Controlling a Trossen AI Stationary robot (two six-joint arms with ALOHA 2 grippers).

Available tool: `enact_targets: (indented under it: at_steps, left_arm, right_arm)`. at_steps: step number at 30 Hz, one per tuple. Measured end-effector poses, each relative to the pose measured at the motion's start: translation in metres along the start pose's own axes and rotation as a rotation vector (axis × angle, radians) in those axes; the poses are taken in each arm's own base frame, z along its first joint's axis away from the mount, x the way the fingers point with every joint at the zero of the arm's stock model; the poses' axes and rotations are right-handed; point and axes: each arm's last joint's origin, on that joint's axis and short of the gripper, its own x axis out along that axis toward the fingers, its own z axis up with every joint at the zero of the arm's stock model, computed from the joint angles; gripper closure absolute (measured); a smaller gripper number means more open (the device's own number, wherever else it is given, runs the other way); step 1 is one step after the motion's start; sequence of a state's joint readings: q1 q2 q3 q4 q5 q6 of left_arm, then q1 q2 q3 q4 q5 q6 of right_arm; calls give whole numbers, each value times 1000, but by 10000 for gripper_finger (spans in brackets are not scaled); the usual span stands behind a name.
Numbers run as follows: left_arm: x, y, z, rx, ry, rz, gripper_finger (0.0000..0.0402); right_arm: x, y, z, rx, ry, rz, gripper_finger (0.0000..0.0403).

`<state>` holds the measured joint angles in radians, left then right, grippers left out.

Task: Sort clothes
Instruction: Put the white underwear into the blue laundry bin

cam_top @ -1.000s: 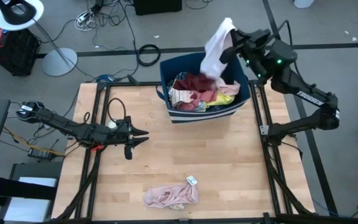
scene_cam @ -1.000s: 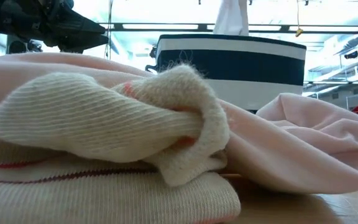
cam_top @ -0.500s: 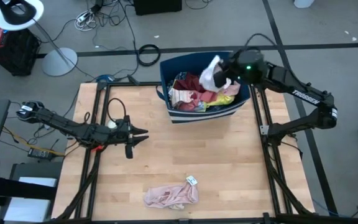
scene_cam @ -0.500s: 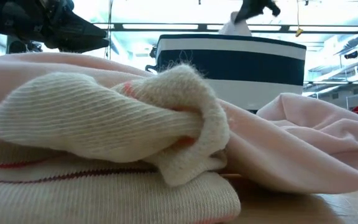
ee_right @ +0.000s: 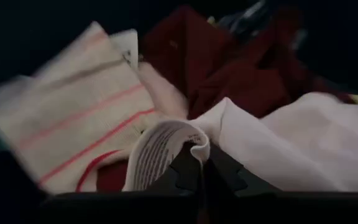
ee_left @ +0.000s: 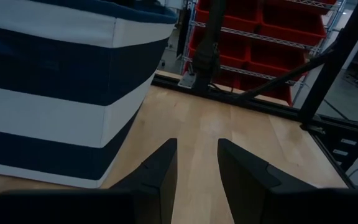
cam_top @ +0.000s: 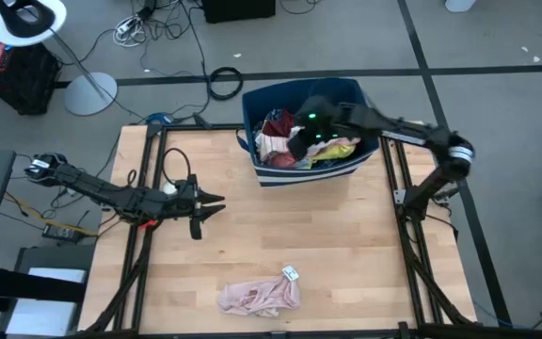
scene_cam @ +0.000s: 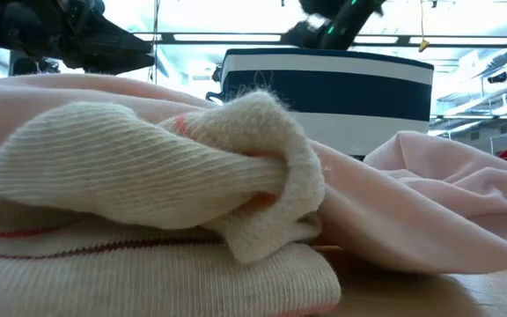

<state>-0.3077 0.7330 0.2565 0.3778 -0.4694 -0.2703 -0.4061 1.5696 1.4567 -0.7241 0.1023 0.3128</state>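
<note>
My right gripper (cam_top: 298, 144) is down inside the navy striped bin (cam_top: 252, 105), shut on a white garment (ee_right: 278, 143). That garment lies on a pile of clothes: a maroon piece (ee_right: 229, 68), a cream piece with red stripes (ee_right: 86, 112) and a yellow one (cam_top: 339, 151). A pale pink garment (cam_top: 259, 297) lies spread near the table's near edge. It fills the low view (scene_cam: 429, 202) together with a cream ribbed piece (scene_cam: 148, 167). My left gripper (cam_top: 216, 202) hovers open and empty over the table's left half, pointing right, past the near side of the bin (ee_left: 61, 81). My right gripper pinches the white garment between its two fingers at a fold of fabric beside its printed label (ee_right: 160, 149). The fingers reach down into the bin. The garment rests slack on the other clothes in the bin.
The bin stands at the table's far edge, right of centre. A small white tag (cam_top: 290, 273) lies on the wood by the pink garment. Bare wood lies between my left gripper and the bin. Red shelving (ee_left: 260, 37) stands beyond the table.
My right gripper has come down from high above the bin's far right corner and gone toward the table's left, into the bin. The white garment, which hung below it, has gone down with it and now lies on the pile.
</note>
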Motion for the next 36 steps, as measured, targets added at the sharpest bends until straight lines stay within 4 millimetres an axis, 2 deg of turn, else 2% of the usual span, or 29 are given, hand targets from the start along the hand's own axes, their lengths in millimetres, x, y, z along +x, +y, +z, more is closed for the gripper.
enact_targets:
  at_steps: [6,9,12,15,18,20,27,32,36]
  left_arm:
    - [0,0,0,-1,3,1,280]
    - [0,0,0,-1,3,1,280]
    - [0,0,0,-1,5,1,280]
    - [0,0,0,-1,5,0,280]
    - [0,0,0,-1,5,0,280]
    - [0,0,0,-1,4,0,280]
    - [0,0,-1,-1,6,0,280]
    - [0,0,-1,-1,6,0,280]
    - [0,0,-1,0,7,0,280]
  right_arm:
    - [73,-7,-6,-21,112,-54,357]
    - [99,-14,-11,15,157,-80,323]
    - [110,-20,-13,41,178,-73,287]
    - [109,-24,-10,58,171,-39,259]
    - [91,-24,-5,47,138,-1,242]
    - [70,-24,-1,26,111,12,239]
    - [-35,-24,16,25,-151,54,244]
    - [-101,-18,5,29,-271,81,245]
    - [-133,-11,-12,22,-281,73,245]
